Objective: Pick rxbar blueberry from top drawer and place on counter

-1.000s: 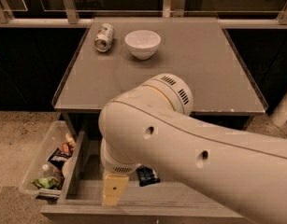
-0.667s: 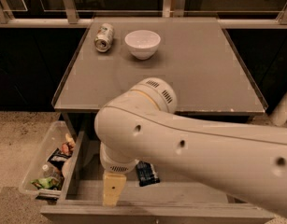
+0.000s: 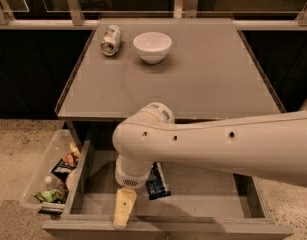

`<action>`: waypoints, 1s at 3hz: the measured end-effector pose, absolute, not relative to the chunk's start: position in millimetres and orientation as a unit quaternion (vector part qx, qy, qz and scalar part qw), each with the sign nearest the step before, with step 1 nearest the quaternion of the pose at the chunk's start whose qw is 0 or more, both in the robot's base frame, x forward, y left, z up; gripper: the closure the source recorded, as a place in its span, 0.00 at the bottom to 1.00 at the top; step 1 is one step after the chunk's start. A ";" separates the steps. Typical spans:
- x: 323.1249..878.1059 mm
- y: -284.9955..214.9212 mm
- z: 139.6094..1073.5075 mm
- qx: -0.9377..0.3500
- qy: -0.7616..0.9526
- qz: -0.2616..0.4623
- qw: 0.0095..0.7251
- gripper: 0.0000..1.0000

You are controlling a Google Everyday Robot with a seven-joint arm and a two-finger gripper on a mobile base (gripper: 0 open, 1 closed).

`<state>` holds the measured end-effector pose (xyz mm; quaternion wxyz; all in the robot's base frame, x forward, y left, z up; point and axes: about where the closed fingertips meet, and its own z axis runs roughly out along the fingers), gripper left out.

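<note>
At the far left a clear plastic bin [image 3: 39,180] stands on the speckled floor [image 3: 18,144], just beside the left wall of the top drawer [image 3: 203,191]. It holds a jumble of snack packets; which ones cannot be told.

Above, on the grey bench [image 3: 208,79], a soda can [image 3: 111,40] lies on its side near the back left corner. The drawer is pulled out from under the front edge of the bench, and its flat grey floor shows.

The gripper [image 3: 123,214] hangs low over the front left part of the drawer, pointing down, its pale tan tip close to the drawer's front wall. Whether it is open or closed cannot be told from this angle. It carries nothing that can be seen.

A white bowl [image 3: 152,46] stands upright on the bench, right of the can and apart from it.

The rxbar blueberry [image 3: 157,181] lies flat on the drawer floor, just right of the round white wrist. Its dark wrapper is partly hidden at the far end by the arm [image 3: 228,146]. The bar is beside the gripper, not in it.

The white arm reaches in from the right edge, crossing over the drawer in front of the bench and bending down at the wrist.
</note>
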<state>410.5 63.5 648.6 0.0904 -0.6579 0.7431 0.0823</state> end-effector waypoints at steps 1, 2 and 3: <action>410.6 63.5 648.7 -0.658 0.743 0.082 0.090 0.00; 434.0 49.9 653.1 -0.651 0.750 0.088 0.077 0.00; 475.9 14.8 658.4 -0.637 0.762 0.108 0.045 0.00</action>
